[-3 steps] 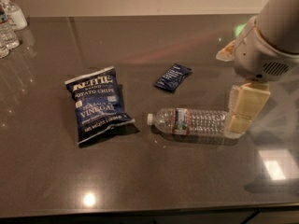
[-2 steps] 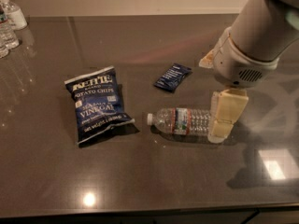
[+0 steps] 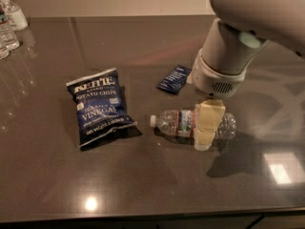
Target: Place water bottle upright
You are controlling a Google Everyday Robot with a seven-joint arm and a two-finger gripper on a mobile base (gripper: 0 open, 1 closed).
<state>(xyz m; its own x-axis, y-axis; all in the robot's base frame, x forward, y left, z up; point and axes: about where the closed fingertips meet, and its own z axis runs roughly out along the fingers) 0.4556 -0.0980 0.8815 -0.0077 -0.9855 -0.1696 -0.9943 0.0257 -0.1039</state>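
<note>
— What is hidden or hard to read in the camera view?

— The gripper (image 3: 204,140) covers a band of the water bottle (image 3: 174,123), just past its label. It is open, not clamped on the bottle. The arm (image 3: 238,42) is cut off by the top and right edges. Its round wrist hides the right corner of the small dark packet (image 3: 174,79), and the packet's print is too small to read. The small clear bottles (image 3: 9,23) at the far left are cut by the frame edge.

— Where does the water bottle lie?

— On its side on the dark surface (image 3: 143,185). Its white cap points left of the gripper, and its base sticks out to the right. The label sits just left of the gripper.

— And the rest?

— The blue chip bag (image 3: 100,106) lies flat, left of the gripper and beyond the bottle's cap, near it but apart. The packet lies behind the gripper and a little left, apart from the bottle.

— What differs from a second ago?

— Then the gripper hung at the bottle's base end, to the right. Since then it has moved left along the bottle and now sits over the middle. The arm fills more of the upper right. The bottle, bag and packet lie where they were.
</note>
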